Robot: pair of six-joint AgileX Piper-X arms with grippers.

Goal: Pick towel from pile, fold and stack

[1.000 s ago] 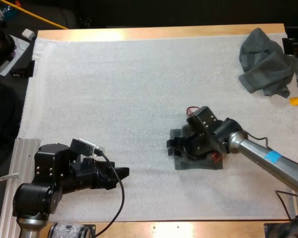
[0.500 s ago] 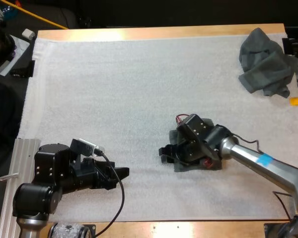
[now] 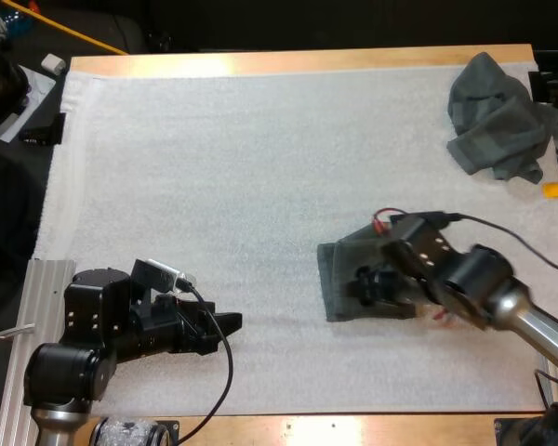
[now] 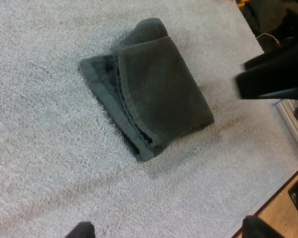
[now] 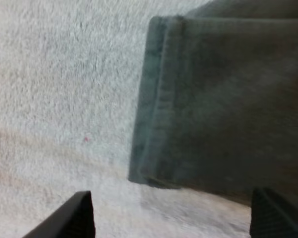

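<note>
Over the folded towel (image 3: 339, 283) on the mat (image 3: 260, 167) the right jaws hover spread and empty, the left jaws spread well apart from it; one towel looks done, the crumpled towel (image 3: 498, 121) beyond it not yet.

A folded towel (image 5: 223, 99) lies flat on the white mat (image 5: 59, 74). The towel is dark grey-green. You can see one side of it and two of its corners. Along that side there is a sewn edge, and the layers sit one on top of the other. The mat looks soft and fuzzy. A tiny red speck (image 5: 87, 139) sits on the mat, just beside the towel. The right gripper (image 5: 174, 218) hangs over the towel's near corner. Its two black fingers (image 5: 72, 218) stand far apart. One finger is over the bare mat. The other is by the towel. They hold nothing.
</note>
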